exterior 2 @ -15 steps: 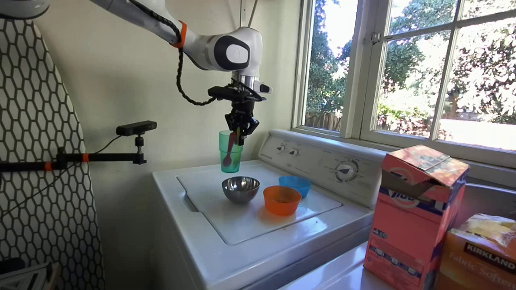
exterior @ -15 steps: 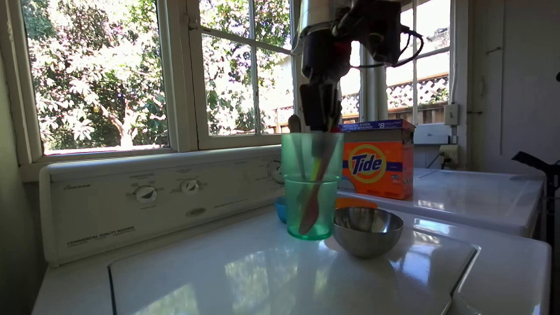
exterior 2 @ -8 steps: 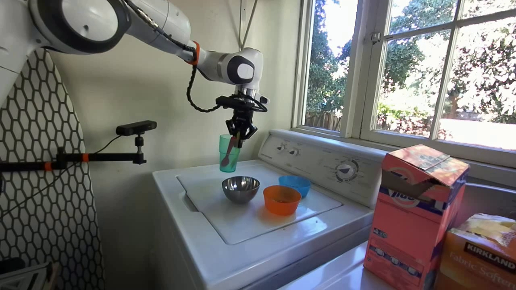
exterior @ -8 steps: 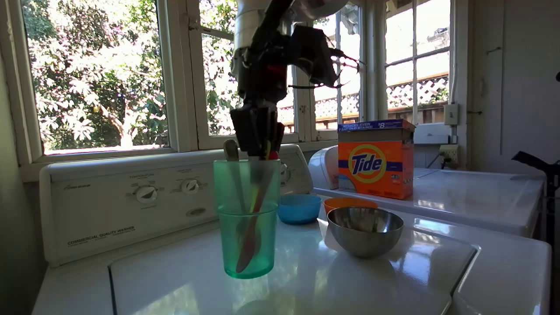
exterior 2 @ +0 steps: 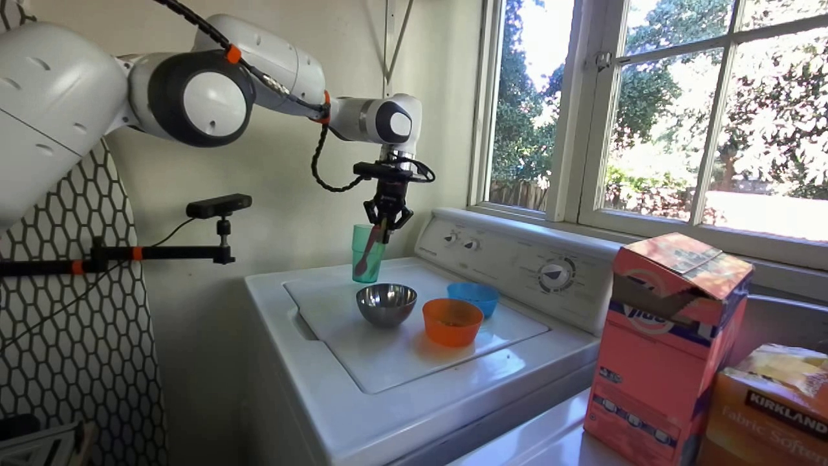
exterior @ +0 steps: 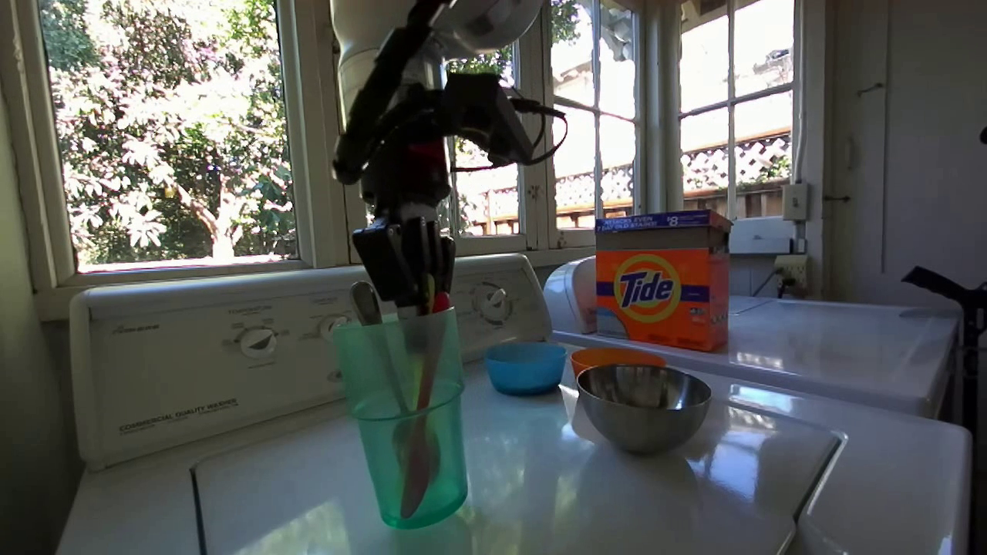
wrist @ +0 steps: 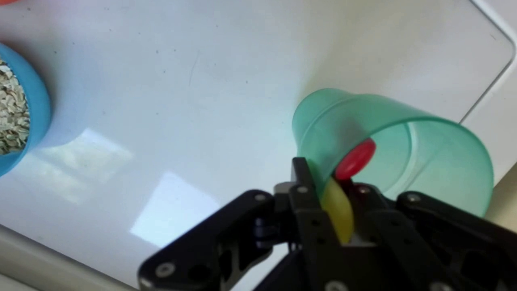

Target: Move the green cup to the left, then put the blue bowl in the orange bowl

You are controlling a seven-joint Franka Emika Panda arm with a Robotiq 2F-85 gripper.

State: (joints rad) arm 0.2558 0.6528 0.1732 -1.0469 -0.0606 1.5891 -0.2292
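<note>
The green cup [exterior: 362, 408] is a tall translucent tumbler with yellow, red and metal utensils inside. My gripper [exterior: 420, 301] is shut on its rim, with the yellow utensil also between the fingers in the wrist view [wrist: 325, 182]. The cup hangs tilted; I cannot tell whether its base touches the washer lid. It shows in the wrist view [wrist: 375, 109] too. The blue bowl [exterior: 526, 370] stands near the control panel, also in the other views [exterior 2: 482, 301] [wrist: 38, 105], and holds pale flakes. The orange bowl [exterior 2: 453, 327] stands beside it, partly hidden in an exterior view [exterior: 609, 357].
A steel bowl [exterior: 644, 416] stands on the washer lid near the orange bowl, also seen in an exterior view [exterior 2: 386, 310]. The washer's control panel [exterior 2: 517, 252] rises along the window side. A Tide box [exterior: 663, 293] and a Kirkland box [exterior 2: 770, 414] stand on the neighbouring machine.
In an exterior view, gripper and cup have moved left and lower, toward that camera, and the cup has gone from upright to tilted. The arm reaches further out. The bowls have not moved.
</note>
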